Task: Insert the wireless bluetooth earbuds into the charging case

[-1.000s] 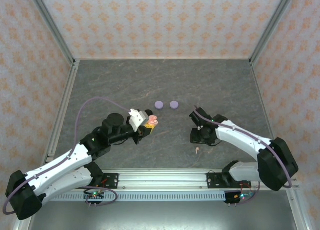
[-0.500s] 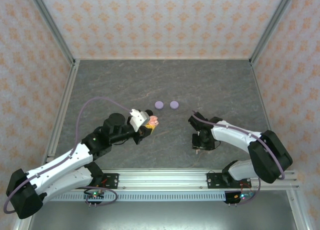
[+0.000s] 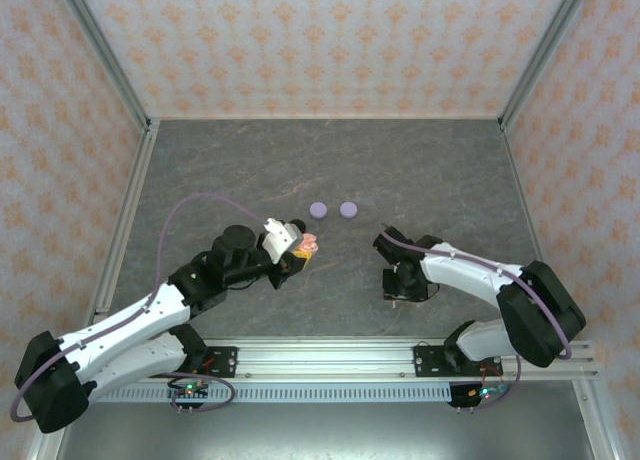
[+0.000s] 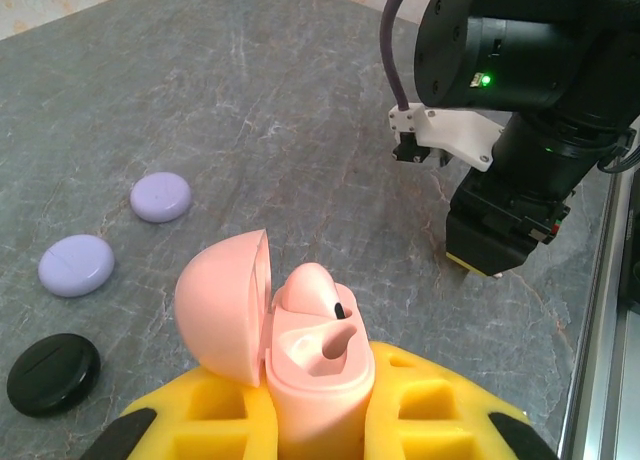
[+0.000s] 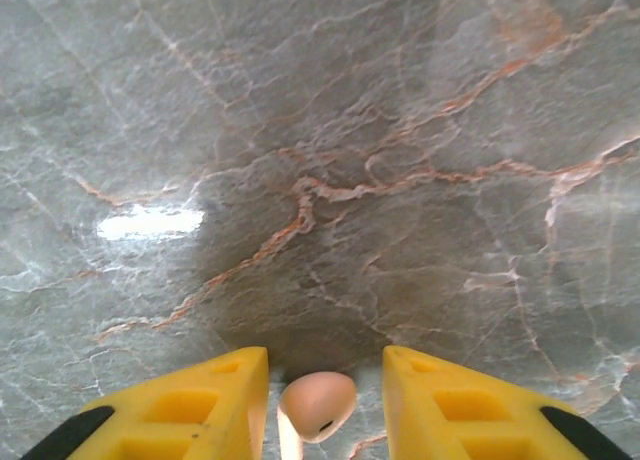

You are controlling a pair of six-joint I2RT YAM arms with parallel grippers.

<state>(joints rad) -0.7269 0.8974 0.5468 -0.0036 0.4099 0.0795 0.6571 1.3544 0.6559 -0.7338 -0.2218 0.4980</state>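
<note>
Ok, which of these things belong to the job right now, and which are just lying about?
Job: open pink charging case, held by the left tool; seated pink earbud inside it; loose pink earbud inside the open right tool.
Lying about: two closed lavender cases; black case.

I work in a robot test cell, a lab rig: a grey marble-look tabletop (image 3: 420, 170) boxed left, far and right by wallpaper-patterned panels (image 3: 330, 40), aluminium posts (image 3: 100, 55) in the corners, and a slotted aluminium rail (image 3: 320, 355) along the near edge with my two arms (image 3: 120, 332) bolted on.
</note>
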